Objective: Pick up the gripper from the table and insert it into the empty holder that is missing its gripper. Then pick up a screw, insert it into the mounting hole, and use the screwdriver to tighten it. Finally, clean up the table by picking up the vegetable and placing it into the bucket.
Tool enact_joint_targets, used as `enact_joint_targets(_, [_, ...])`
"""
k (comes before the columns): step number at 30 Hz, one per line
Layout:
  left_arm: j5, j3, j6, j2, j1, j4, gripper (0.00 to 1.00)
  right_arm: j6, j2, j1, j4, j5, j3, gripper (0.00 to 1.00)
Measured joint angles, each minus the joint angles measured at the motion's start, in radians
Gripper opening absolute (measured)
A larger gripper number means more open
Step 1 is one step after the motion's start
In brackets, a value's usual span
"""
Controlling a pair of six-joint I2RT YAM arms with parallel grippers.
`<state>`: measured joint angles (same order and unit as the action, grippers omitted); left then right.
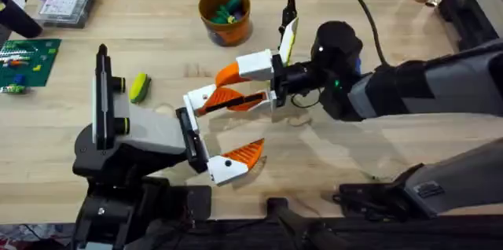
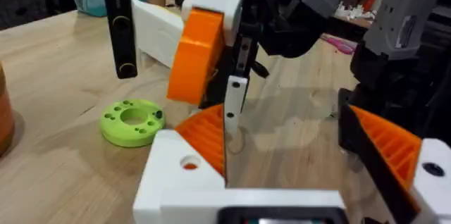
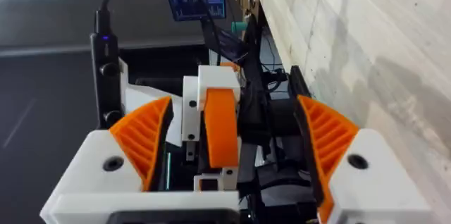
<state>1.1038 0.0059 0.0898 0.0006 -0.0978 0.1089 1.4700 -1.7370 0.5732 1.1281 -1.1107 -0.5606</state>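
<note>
1. Even, bright light falls on the counter (image 1: pixel 393 148) in the overhead view.
2. Soft shadows lie beneath the arms, centre frame.
3. Wrist views blur nearest parts at the bottom edge.

The two grippers (image 1: pixel 222 141) (image 1: pixel 233 91) crowd mid-table. The corn (image 1: pixel 140 87) and bucket (image 1: pixel 225 16) stand apart, with bare table (image 1: pixel 157 38) between them.
</note>
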Motion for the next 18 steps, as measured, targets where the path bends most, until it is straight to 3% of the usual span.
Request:
enact_joint_targets(6, [0.000, 0.000, 0.000, 0.000, 0.000, 0.000, 0.990, 0.000, 0.015, -0.017, -0.006, 0.000, 0.000, 0.997])
enact_joint_targets(10, [0.000, 0.000, 0.000, 0.000, 0.000, 0.000, 0.990, -0.026, 0.090, -0.066, -0.045, 0.001, 0.000, 0.996])
enact_joint_targets(14, [0.000, 0.000, -0.001, 0.000, 0.000, 0.000, 0.990, -0.130, 0.205, -0.128, -0.314, 0.008, -0.012, 0.997])
enact_joint_targets(18, [0.000, 0.000, -0.003, 0.000, 0.000, 0.000, 0.990, -0.332, 0.306, -0.204, -0.731, 0.014, -0.062, 0.997])
